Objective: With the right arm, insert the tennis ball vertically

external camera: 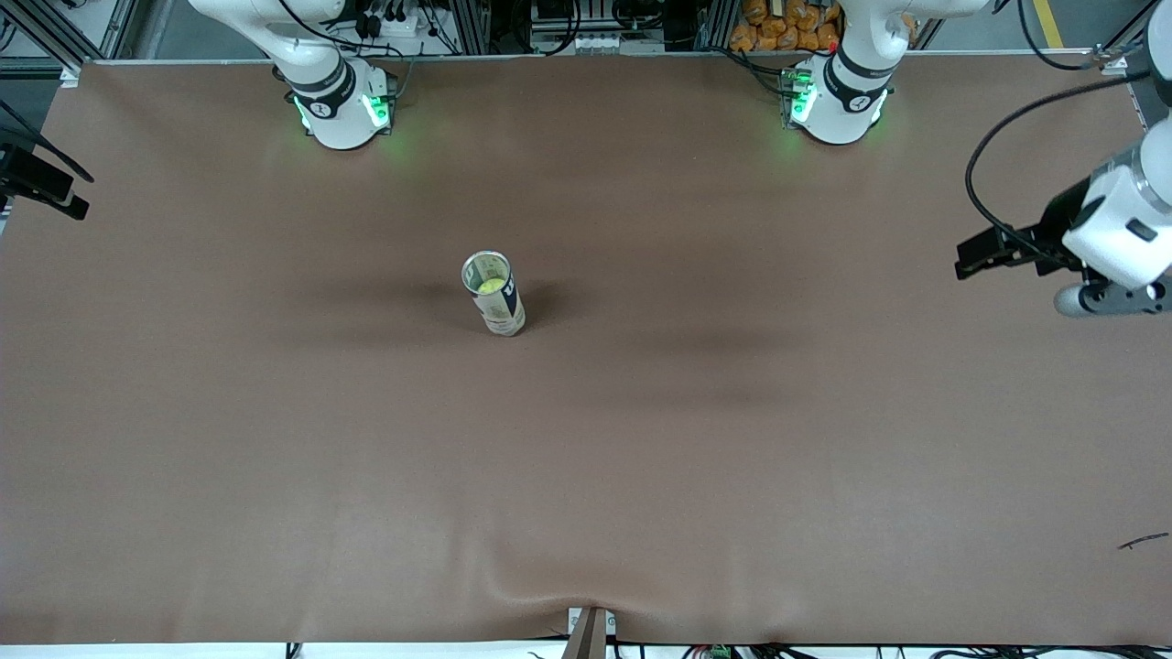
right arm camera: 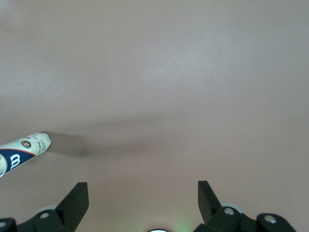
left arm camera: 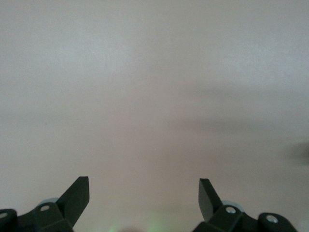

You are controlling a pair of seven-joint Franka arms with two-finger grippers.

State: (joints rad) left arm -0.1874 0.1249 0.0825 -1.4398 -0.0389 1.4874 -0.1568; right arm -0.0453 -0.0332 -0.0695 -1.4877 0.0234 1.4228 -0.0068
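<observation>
The right gripper (right arm camera: 143, 193) stands wide open and holds nothing; between its fingers the right wrist view shows only bare brown table (right arm camera: 183, 72). At the edge of that same view the can (right arm camera: 24, 150) shows as a white tube with a dark blue label. In the front view the right arm's hand is only partly in sight: its fingers show at the far left edge, so the gripper hangs at the right arm's end of the table, well apart from the can.

The left gripper (left arm camera: 144, 193) is also fully open and empty, with nothing but table surface under it. In the front view it hangs at the left arm's end of the table (external camera: 993, 252), well apart from the can, and this arm is still moving.

The can (external camera: 494, 307) stands upright near the middle of the table, its open mouth up, closer to the right arm's base than to the left arm's. A yellow-green ball (external camera: 491, 286) sits inside it, just below the rim. No other ball lies on the table.

As I judge it, the insertion is done: the ball is in the upright can and the right gripper has let go. What is left seems only for the left arm to settle.
</observation>
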